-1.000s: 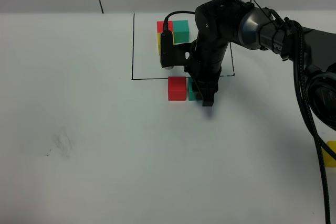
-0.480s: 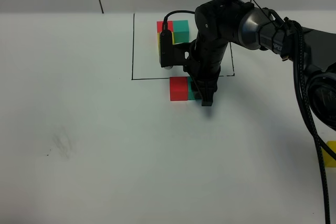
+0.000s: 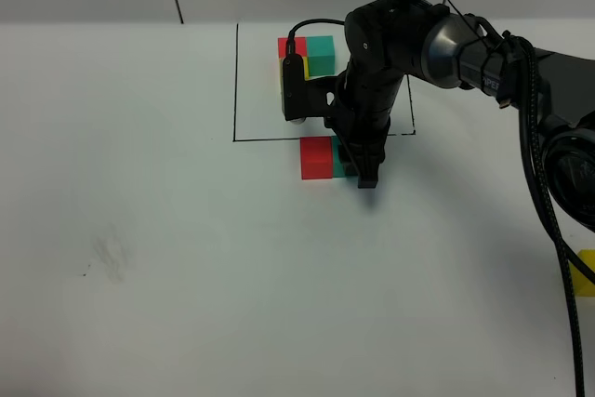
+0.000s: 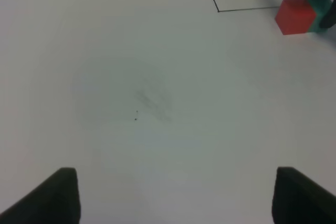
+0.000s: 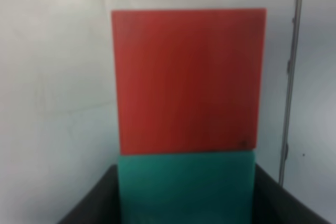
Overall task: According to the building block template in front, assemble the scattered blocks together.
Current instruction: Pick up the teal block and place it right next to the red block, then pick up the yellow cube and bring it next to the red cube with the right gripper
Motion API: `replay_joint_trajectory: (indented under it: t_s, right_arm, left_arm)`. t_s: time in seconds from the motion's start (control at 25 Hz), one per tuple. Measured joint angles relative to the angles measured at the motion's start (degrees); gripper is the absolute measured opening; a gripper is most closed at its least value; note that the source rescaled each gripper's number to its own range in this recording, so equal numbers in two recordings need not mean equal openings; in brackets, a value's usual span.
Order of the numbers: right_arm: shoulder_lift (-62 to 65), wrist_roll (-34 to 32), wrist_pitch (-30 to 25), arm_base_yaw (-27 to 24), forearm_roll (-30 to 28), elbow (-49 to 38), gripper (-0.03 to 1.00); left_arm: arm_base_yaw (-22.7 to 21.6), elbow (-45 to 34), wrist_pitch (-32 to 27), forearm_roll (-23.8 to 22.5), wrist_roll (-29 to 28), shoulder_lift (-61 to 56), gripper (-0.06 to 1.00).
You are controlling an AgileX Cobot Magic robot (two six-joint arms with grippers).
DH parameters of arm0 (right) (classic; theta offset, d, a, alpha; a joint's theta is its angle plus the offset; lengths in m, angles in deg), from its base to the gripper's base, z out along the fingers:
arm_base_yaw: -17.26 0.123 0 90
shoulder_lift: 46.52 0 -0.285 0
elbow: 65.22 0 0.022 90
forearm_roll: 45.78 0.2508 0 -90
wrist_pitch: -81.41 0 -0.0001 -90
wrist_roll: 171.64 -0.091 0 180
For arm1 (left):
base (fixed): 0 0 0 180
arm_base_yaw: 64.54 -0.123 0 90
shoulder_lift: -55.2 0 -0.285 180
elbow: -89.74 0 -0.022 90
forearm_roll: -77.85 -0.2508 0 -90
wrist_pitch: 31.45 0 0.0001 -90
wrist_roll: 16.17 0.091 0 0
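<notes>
Holding the small teal cube (image 5: 184, 187) clamped in my right fingers (image 5: 97, 205), flush against the small red cube (image 5: 186, 77), copying the pairing in the black-framed L-shaped template (image 3: 321, 55); left fingers (image 4: 58, 198) hang apart, idle.

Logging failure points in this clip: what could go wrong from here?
The right fingers clamp the teal cube flush against the red cube; opening or lifting off might drag teal and split or skew the pair. The yellow cube lies far off at the high view's right edge, beside the cable, which might snag it.
</notes>
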Motion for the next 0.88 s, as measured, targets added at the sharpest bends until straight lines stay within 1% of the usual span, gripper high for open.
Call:
replay_joint_trajectory:
  t_s: [0.4,0.44,0.48,0.52,0.6,0.68,0.72,0.8,0.88]
  right_arm:
    - [0.33,0.11,0.0,-0.05,0.16,0.02,0.01]
    - [0.53,0.11,0.0,-0.05,0.1,0.02,0.03]
    - [0.84,0.11,0.0,-0.26,0.1,0.02,0.09]
    - [1.28,0.11,-0.07,-0.44,0.1,-0.03,0.2]
    - [2.89,-0.17,-0.35,-0.65,-0.27,-0.03,0.46]
    - [5.04,-1.53,-1.44,-1.12,-0.82,-0.03,0.75]
    - [6.27,-2.6,-2.14,-1.2,-0.82,-0.03,0.85]
    - [8.68,-5.95,-3.95,-1.85,-1.37,-0.03,0.95]
    - [11.31,-11.92,-5.94,-3.12,-1.8,-0.03,0.98]
  left_arm:
    - [0.0,0.0,0.0,0.0,0.0,0.0,0.66]
    - [0.0,0.0,0.0,0.0,0.0,0.0,0.66]
    - [0.0,0.0,0.0,0.0,0.0,0.0,0.66]
    - [0.0,0.0,0.0,0.0,0.0,0.0,0.66]
    - [0.0,0.0,0.0,0.0,0.0,0.0,0.66]
    - [0.0,0.0,0.0,0.0,0.0,0.0,0.66]
    - [0.0,0.0,0.0,0.0,0.0,0.0,0.66]
    - [0.0,0.0,0.0,0.0,0.0,0.0,0.66]
    - [0.0,0.0,0.0,0.0,0.0,0.0,0.66]
